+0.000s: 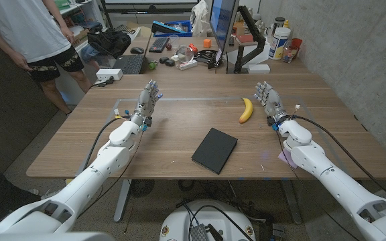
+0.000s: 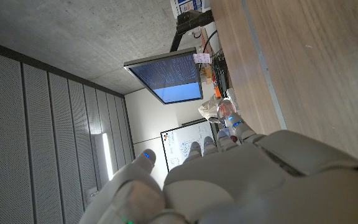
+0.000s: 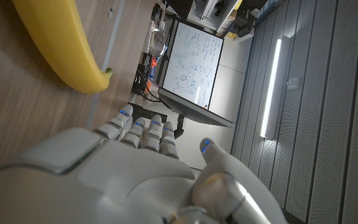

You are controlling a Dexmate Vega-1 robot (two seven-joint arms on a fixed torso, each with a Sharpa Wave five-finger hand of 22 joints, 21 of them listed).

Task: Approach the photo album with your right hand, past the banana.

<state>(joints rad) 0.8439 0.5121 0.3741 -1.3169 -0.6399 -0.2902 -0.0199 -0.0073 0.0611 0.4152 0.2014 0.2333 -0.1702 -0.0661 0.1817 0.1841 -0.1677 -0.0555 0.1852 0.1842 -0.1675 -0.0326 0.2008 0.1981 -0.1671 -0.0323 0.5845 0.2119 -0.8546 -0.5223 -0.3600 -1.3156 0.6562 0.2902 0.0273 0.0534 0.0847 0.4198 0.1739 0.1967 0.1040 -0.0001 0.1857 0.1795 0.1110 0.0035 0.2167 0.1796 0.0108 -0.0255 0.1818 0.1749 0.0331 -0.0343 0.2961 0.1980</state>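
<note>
right hand [image 1: 268,96]: empty, fingers apart, frame right, just beside banana [image 1: 246,110]
left hand [image 1: 148,98]: empty, fingers apart
photo album [image 1: 214,150]: counter [image 1: 159,144] centre

One high head camera and two wrist cameras riding close behind the hands.

The head view looks down from above the near edge of the desk [image 1: 112,144], taking in both arms and the cluttered far end. The left wrist view sits tight behind the left hand [image 2: 241,180], turned, facing along the desk toward a monitor [image 2: 166,76]. The right wrist view sits behind the right hand [image 3: 123,180], very near the banana [image 3: 55,43], which the head view also shows.
</note>
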